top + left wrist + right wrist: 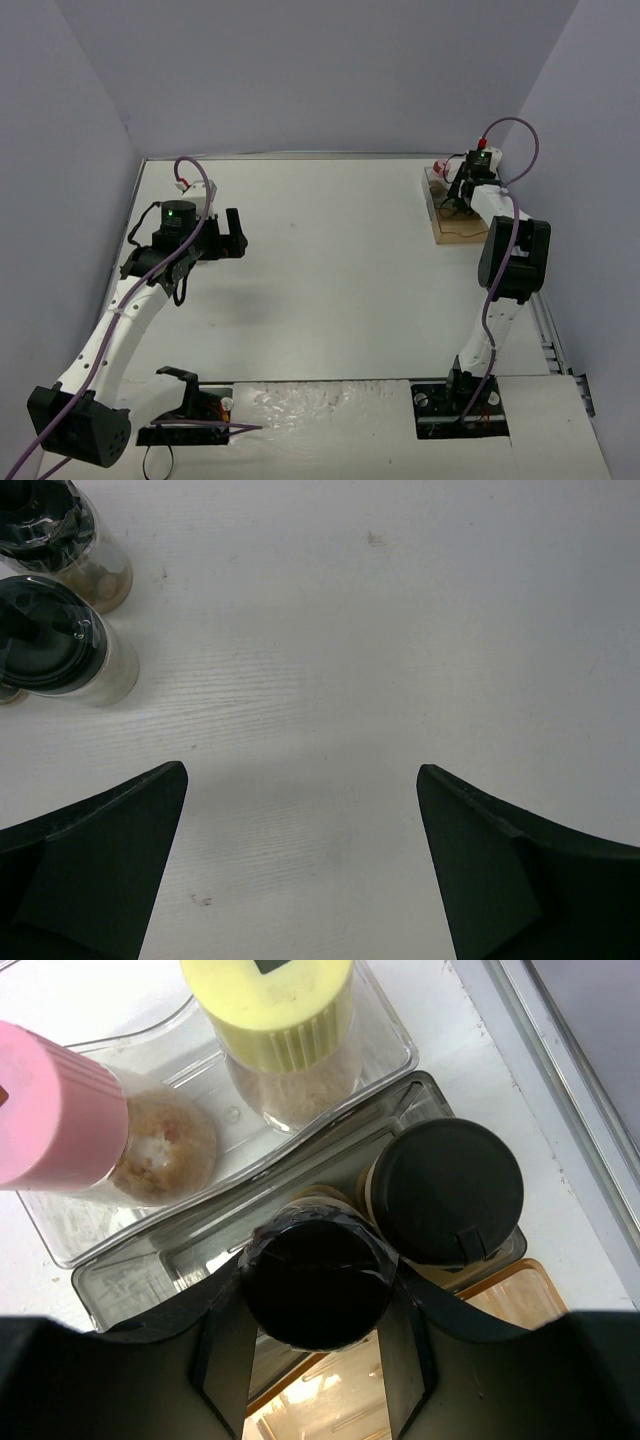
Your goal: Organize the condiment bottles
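Right gripper (316,1305) is clamped on a black-capped bottle (318,1270), which is upright with its long axis vertical, at the tray (120,1280) far right on the table. Left gripper (300,780) is wide open and empty, near two black-capped jars (55,640).

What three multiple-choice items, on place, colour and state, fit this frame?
1. Where do the pink-capped bottle and the yellow-capped bottle stand? A on bare table; B in the clear tray; C stacked on each other.
2. What colour is the cap of the gripped bottle in the right tool? A pink; B black; C yellow.
3. How is the left tool? A shut on a bottle; B shut, empty; C open, empty.
Key: B, tray walls surround both; B, black cap between the fingers; C, only table between its spread fingers.
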Available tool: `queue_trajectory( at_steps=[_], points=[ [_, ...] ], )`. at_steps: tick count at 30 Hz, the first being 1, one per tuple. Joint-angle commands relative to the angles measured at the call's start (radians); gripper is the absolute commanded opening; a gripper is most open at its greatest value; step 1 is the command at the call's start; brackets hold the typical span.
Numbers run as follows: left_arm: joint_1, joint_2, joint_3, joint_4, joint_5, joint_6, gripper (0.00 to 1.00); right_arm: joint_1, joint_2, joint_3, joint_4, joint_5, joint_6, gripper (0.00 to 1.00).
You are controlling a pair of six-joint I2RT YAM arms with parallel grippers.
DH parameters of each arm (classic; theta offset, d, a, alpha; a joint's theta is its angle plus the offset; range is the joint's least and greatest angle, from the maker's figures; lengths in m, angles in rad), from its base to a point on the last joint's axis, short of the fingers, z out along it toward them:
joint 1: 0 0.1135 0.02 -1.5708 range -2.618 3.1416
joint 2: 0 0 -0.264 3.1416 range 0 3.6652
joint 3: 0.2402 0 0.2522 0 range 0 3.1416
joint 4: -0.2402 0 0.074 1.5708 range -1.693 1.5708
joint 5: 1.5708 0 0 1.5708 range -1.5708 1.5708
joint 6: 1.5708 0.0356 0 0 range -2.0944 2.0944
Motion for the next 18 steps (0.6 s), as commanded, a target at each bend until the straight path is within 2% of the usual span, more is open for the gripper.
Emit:
queue_trajectory(
  at_steps=[1, 5, 8, 12, 15, 18],
  points=[
    [0.007, -0.009, 0.025, 0.041, 0.008, -0.008, 0.97, -0.012, 0.002, 0.04, 0.037, 0.042, 0.022, 0.17],
    [0.012, -0.004, 0.025, 0.041, 0.008, -0.007, 0.97, -0.014, -0.018, 0.027, 0.034, 0.02, 0.042, 0.48],
    [0.016, -0.002, 0.025, 0.043, 0.012, -0.011, 0.97, -0.012, -0.054, 0.011, 0.032, 0.005, 0.054, 0.66],
    [0.021, -0.002, 0.024, 0.045, 0.014, -0.013, 0.97, -0.012, -0.111, -0.01, 0.018, -0.005, 0.062, 0.82],
    [0.026, -0.005, 0.023, 0.044, 0.014, -0.013, 0.97, -0.011, -0.158, -0.02, -0.01, -0.019, 0.064, 0.88],
    [0.034, -0.008, 0.022, 0.043, 0.002, -0.014, 0.97, -0.009, -0.233, -0.057, -0.022, -0.054, 0.073, 0.91]
  ],
)
